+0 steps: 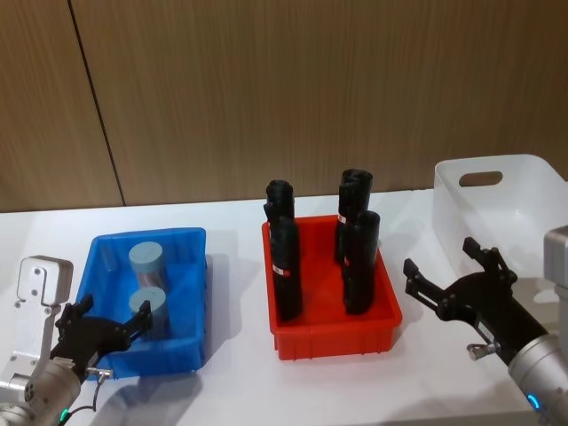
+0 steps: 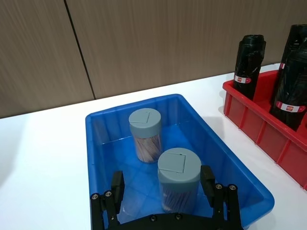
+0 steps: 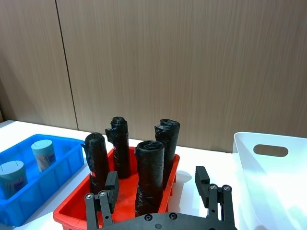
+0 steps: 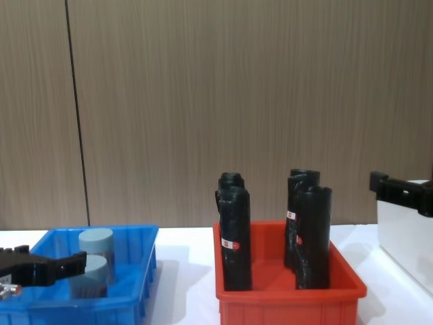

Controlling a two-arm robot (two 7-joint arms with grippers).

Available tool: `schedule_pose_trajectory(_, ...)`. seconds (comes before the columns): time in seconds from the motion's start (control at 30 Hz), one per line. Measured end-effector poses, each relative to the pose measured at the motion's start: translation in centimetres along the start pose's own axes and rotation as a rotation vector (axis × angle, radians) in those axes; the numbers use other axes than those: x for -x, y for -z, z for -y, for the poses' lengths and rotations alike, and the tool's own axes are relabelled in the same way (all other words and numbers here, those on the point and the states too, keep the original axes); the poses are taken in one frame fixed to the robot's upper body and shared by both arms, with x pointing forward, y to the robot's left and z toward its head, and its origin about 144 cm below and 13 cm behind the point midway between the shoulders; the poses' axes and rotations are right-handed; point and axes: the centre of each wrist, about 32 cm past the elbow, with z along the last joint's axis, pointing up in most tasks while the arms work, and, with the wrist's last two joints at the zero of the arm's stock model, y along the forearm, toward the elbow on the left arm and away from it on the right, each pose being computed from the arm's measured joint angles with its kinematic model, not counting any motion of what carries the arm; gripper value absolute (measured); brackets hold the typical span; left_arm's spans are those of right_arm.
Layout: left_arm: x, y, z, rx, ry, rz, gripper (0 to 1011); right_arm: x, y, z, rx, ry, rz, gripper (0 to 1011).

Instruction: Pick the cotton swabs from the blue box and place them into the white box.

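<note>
White tabletop (image 1: 240, 373) below: your left gripper (image 1: 111, 318), spread wide, hangs at the near end of the blue box (image 1: 197, 284), the nearer upright tub of cotton swabs (image 1: 149, 311) dead ahead at twelve o'clock; the white box (image 1: 532, 191) sits far off at two o'clock, beside your likewise spread right gripper (image 1: 439, 257)

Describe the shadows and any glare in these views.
Head view: soft shadow on the table right of the blue box. Chest view: the same, also right of the red bin. Left wrist view: faint sheen on the black rolls; matte cotton swabs, one inside the open left end effector. Right wrist view: even light, right end effector open by the white box.
</note>
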Motion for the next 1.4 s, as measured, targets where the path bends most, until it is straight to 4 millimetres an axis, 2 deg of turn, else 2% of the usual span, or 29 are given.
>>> schedule_pose_trajectory(0.5,-1.0,0.7,1.6,-0.003,0.071,-0.014,1004,0.0,0.0,0.0,0.0,0.0,0.0,1002)
schedule_pose_trajectory(1.4,-1.4,0.5,4.3,-0.018,0.162,-0.002,1004,0.0,0.0,0.0,0.0,0.0,0.0,1002)
